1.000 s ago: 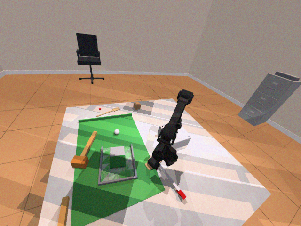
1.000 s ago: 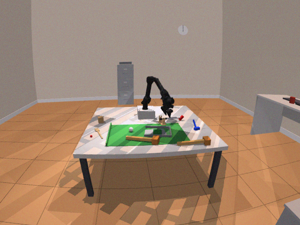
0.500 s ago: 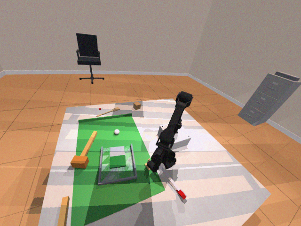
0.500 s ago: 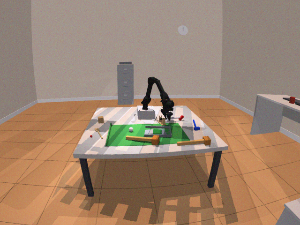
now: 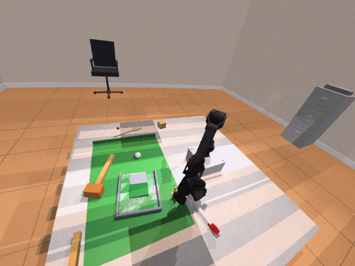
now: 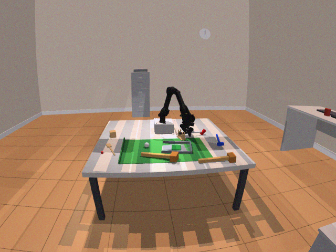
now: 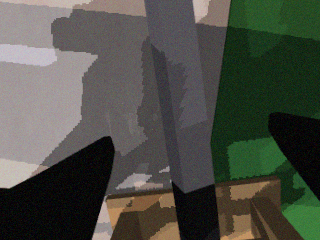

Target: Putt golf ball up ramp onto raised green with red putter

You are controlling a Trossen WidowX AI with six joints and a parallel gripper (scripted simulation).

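The red putter's head [image 5: 214,229] [image 6: 202,132] lies toward the table's near right in the top view. Its grey shaft [image 5: 204,215] [image 7: 182,95] runs to a black grip [image 7: 198,212] over a wooden stand [image 6: 181,136] [image 7: 245,191]. My gripper [image 5: 179,199] [image 6: 188,133] [image 7: 188,132] is open and empty. It is low above the stand, with the shaft between its spread fingertips in the wrist view, not gripped. The white golf ball [image 5: 137,155] [image 6: 146,145] lies on the green mat [image 5: 106,229]. The light grey ramp [image 5: 138,178] leads to the raised green [image 5: 138,190] [image 6: 176,147].
A grey border [image 5: 117,197] surrounds the raised green. Two orange mallets [image 5: 94,190] [image 6: 231,157] lie along the far side from the arm's base [image 6: 163,127]. A blue putter [image 6: 220,144], wooden cube [image 5: 161,124], small wooden paddle [image 5: 126,132] and red bead [image 5: 117,127] are also there.
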